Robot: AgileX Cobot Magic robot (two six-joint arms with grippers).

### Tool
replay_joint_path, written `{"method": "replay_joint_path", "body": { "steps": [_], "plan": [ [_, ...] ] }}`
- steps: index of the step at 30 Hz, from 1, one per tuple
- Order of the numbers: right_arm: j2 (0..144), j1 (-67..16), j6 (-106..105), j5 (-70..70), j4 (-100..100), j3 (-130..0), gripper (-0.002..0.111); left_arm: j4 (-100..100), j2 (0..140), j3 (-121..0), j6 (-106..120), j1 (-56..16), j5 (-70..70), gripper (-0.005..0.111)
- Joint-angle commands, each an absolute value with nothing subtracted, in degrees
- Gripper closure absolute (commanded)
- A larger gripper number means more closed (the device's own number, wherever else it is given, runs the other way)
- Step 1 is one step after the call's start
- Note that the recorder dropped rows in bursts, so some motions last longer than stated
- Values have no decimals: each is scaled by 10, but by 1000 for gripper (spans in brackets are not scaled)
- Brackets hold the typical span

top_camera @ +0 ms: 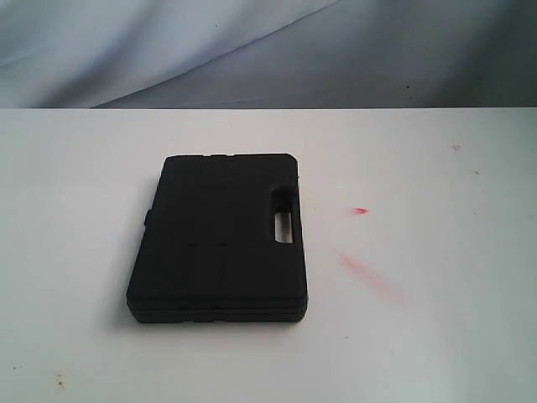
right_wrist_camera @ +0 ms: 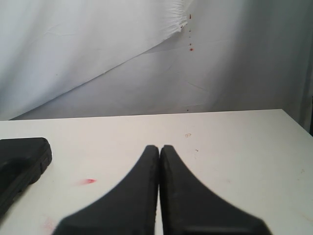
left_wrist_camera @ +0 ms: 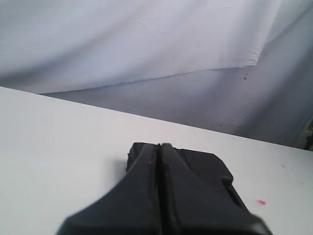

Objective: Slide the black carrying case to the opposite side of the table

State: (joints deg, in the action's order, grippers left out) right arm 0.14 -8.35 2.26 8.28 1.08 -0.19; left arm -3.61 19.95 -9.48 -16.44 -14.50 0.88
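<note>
The black carrying case (top_camera: pixel 220 237) lies flat on the white table (top_camera: pixel 436 336), left of the middle in the exterior view, with its handle slot toward the right. Neither arm shows in that view. In the left wrist view my left gripper (left_wrist_camera: pixel 160 147) is shut with nothing in it, and the case (left_wrist_camera: pixel 205 169) lies just past its fingertips. My right gripper (right_wrist_camera: pixel 159 148) is shut and empty over bare table, and a corner of the case (right_wrist_camera: pixel 22 159) shows off to one side of it.
Red smear marks (top_camera: pixel 359 262) and a small red spot (top_camera: pixel 361 211) lie on the table right of the case. A grey cloth backdrop (top_camera: pixel 268 50) hangs behind the table's far edge. A few dark specks (top_camera: pixel 59 382) dot the near left.
</note>
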Motion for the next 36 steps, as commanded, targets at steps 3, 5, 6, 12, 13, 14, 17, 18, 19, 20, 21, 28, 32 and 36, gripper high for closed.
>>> {"method": "replay_joint_path", "body": {
  "steps": [3,5,6,12,13,14,17,18,19,20,21,28,32,36],
  "plan": [
    [0,-80,19,78,12,0,108,-46,148,-51,-142,-112,-15,107],
    [0,-80,19,78,12,0,108,-53,130,-40,-131,-103,-15,107],
    [0,-80,19,78,12,0,108,-56,120,-33,-119,-99,-15,107],
    [0,-80,19,78,12,0,108,-59,61,0,-57,-80,-16,107],
    [0,-80,19,78,12,0,108,-60,50,0,-48,-79,0,107],
    [0,-80,19,78,12,0,108,-60,40,0,-40,-79,5,107],
    [0,-80,19,78,12,0,108,-60,13,0,-40,-79,5,107],
    [0,-80,19,78,12,0,108,-60,4,0,-36,-79,5,107],
    [0,-80,19,78,12,0,108,-60,0,0,-28,-79,10,107],
    [0,-80,19,78,12,0,108,-63,0,0,-22,-79,15,107],
    [0,-80,19,78,12,0,108,-65,0,0,-13,-79,23,107],
    [0,-80,19,78,12,0,108,-89,0,0,84,-79,52,107],
    [0,-80,19,78,12,0,108,-89,0,0,141,-79,80,107],
    [0,-80,19,78,12,0,108,-102,0,0,142,-79,80,107]
  ]
}}
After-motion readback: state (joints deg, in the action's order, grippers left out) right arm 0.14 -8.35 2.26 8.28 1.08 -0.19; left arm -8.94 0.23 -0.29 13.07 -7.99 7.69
